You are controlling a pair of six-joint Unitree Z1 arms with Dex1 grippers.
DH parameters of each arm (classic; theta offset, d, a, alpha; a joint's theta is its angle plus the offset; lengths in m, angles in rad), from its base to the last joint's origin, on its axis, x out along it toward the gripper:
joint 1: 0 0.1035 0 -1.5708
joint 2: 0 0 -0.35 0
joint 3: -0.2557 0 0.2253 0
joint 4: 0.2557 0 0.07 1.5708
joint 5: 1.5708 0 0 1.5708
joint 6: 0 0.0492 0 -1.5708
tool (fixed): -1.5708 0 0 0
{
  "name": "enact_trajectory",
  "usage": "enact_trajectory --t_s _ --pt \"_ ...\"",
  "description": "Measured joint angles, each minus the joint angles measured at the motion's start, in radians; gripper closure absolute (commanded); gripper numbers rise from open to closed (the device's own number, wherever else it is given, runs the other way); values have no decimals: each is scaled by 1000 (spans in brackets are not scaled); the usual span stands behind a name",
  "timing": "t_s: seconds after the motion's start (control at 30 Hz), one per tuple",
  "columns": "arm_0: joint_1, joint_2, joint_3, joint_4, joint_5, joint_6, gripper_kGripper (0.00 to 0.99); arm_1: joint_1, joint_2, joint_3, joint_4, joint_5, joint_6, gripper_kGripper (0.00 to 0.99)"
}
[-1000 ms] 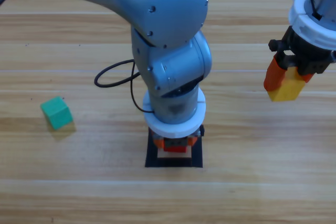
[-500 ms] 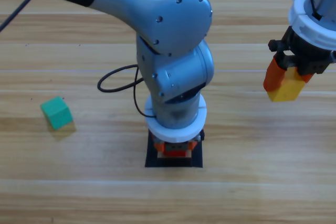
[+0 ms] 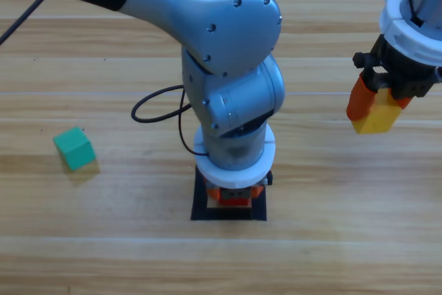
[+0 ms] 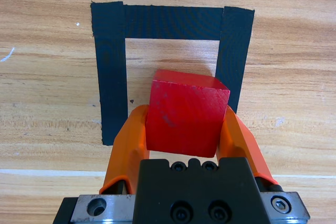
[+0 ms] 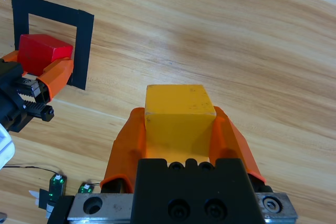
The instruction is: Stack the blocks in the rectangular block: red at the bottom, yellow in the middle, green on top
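Two arms at work: we see the left arm [image 3: 221,67] reaching down over the middle of the wooden table [image 3: 331,253], the right arm [image 3: 413,25] waiting at the right edge.
Rectangular block: black tape frame [image 4: 110,66], bare wood inside, directly below the left gripper.
Left gripper [image 4: 186,124]: jaws clamped on the red cube [image 4: 185,113], held low over the frame's near side.
Right gripper [image 5: 178,129]: jaws closed on the yellow cube [image 5: 178,116], well apart from the frame.
Green cube [image 3: 74,148]: loose on the table, far left.
Step in hand: we judge red is being placed, not yet released.
Next move: we think lowering inside the tape, opening, withdrawing before yellow approaches.
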Motion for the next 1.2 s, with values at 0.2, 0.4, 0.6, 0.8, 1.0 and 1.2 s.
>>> enact_trajectory --t_s 0.2,0.4,0.6,0.8,1.0,1.2 --pt "0 1 2 0 1 -12 985 0 0 0 0 4 -1 990" --pt "-5 1 7 -1 7 -17 959 0 0 0 0 5 -4 990" --pt "-9 0 14 -3 11 -27 892 0 0 0 0 6 -4 990" --pt "-10 -1 20 2 11 -34 77 0 0 0 0 6 -4 990" --pt "-15 -1 20 3 11 -44 5 0 0 0 0 6 -4 990" --pt "-20 -1 15 6 11 -44 0 0 0 0 0 6 -3 990"
